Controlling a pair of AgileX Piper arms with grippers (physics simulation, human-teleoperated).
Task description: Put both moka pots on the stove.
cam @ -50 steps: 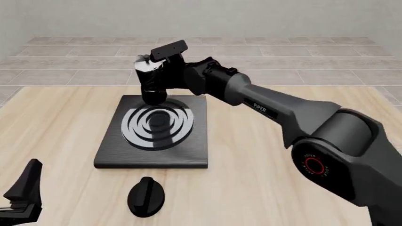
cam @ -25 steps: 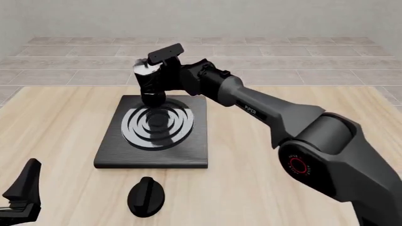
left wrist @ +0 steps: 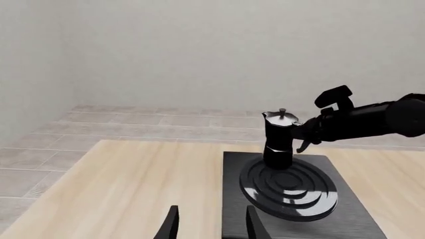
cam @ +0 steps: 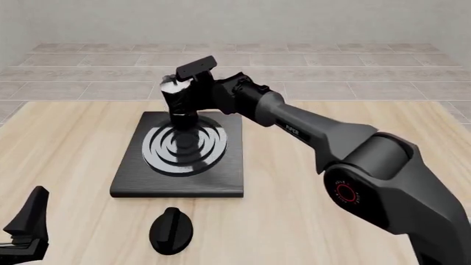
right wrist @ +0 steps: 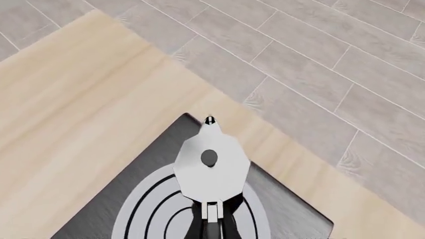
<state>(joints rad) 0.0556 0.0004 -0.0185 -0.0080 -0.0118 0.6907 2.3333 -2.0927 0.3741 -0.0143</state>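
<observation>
Front view, nearest the camera: the left tool (cam: 26,226) sits low at the near left corner of the pale wood-grain worktop (cam: 66,149), well apart from everything else. In the left wrist view its two dark fingers (left wrist: 171,225) stand apart with bare worktop between them, holding and touching nothing.

Just ahead lies a small flat black oval knob (cam: 171,230) with a raised ridge along its middle, on the worktop close to the near edge of the stove.

The stove, a flat matte black rectangular slab (cam: 220,176) with concentric silver-grey rings (cam: 185,146) on top, lies flat with its long side running away from the camera.

On the far part of the rings stands one glossy black faceted moka pot (cam: 178,99), upright, long axis vertical, narrow at the waist, with a silvery lid and a small top knob. Its base looks set on the stove, though contact cannot be confirmed. The right wrist view looks straight down on the octagonal lid (right wrist: 211,169), whose pointed spout (right wrist: 210,120) aims away from the right arm, the handle toward it.

The right tool (cam: 193,91), on a long glossy dark grey arm (cam: 324,138) reaching in from the right, is at the pot's handle side; whether its fingers are clamped on the handle or loose cannot be told.
</observation>
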